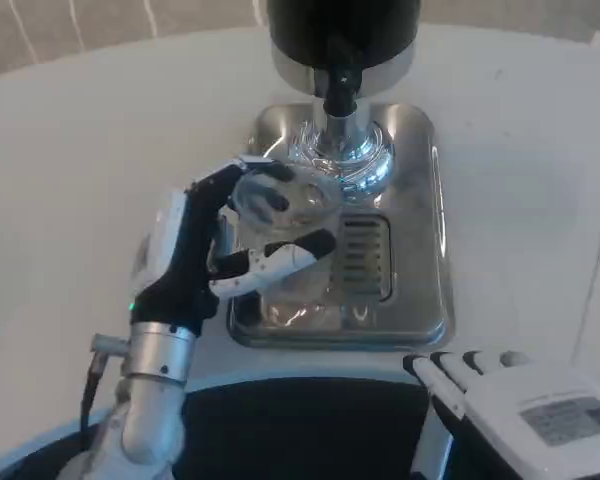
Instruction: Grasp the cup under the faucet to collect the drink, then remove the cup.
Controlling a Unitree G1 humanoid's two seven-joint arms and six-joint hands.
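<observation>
Right robot hand point(510, 385): nearest the camera, at 5 o'clock in the head view, held in the air by the table edge; its fingers point toward 9 o'clock and lie together. Nothing sits in it, though whether it is curled or flat I cannot tell.

Left robot hand point(230, 235): at 9 o'clock of the tray, wrapped round the cup, dark fingers over the far side and the thumb across the near side. It has the cup in a firm-looking hold.

Cup point(295, 200): clear, upright or nearly so, standing over the tray at about 7 o'clock from the faucet, close to the spout but seemingly not squarely beneath it.

Cup contents: too blurred and glassy to judge; no drink level is visible.

Faucet point(338, 90): dark spout under the black dispenser body point(345, 30) at 12 o'clock, with no stream showing.

Tray point(420, 200): shiny steel drip tray with a slotted grate point(362, 255) at its centre, on the white tabletop point(90, 150); no pooled liquid is apparent.

Risk, misalignment: if the cup mouth stays off to 7 o'clock of the spout, drink would likely fall onto the tray instead.

Risk, grip: the clear wall looks thin, so squeezing may buckle it, and a tilt on lifting could spill.

Risk, collision: raising the cup straight up may knock the rim against the spout.
</observation>
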